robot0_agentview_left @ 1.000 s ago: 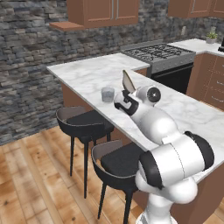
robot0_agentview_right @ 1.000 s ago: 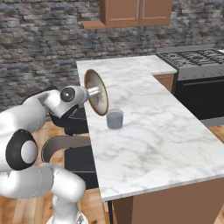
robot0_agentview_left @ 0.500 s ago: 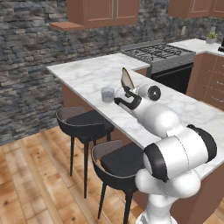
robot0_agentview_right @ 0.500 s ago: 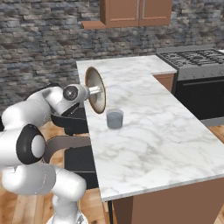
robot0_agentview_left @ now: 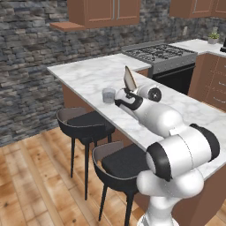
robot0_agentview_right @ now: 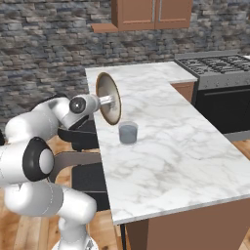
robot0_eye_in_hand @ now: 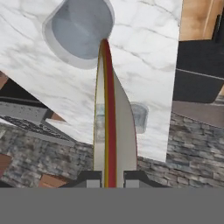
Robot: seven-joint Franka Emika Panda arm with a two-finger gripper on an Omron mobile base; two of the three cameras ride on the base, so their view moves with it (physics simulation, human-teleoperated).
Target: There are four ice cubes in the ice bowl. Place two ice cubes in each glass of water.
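Observation:
My gripper [robot0_eye_in_hand: 109,176] is shut on the rim of the ice bowl [robot0_eye_in_hand: 110,118], which stands on edge and shows edge-on in the hand view. In the base views the ice bowl [robot0_agentview_left: 129,79] [robot0_agentview_right: 108,97] hangs tilted upright above the marble counter, held by the gripper [robot0_agentview_left: 127,92] [robot0_agentview_right: 104,101]. One glass of water [robot0_agentview_left: 108,95] [robot0_agentview_right: 128,132] [robot0_eye_in_hand: 79,29] stands on the counter just beside the bowl. A second glass of water [robot0_eye_in_hand: 140,117] peeks from behind the bowl. The ice cubes are hidden.
The marble counter [robot0_agentview_right: 161,141] runs long and narrow. A gas stove [robot0_agentview_left: 161,53] [robot0_agentview_right: 219,66] sits past it. Two black bar stools [robot0_agentview_left: 84,121] stand along its edge by the wooden floor. Wall cabinets [robot0_agentview_right: 151,12] hang on the stone wall.
The arm's elbow has shifted a little. The bowl stays on edge in the shut gripper at nearly the same spot by the glass.

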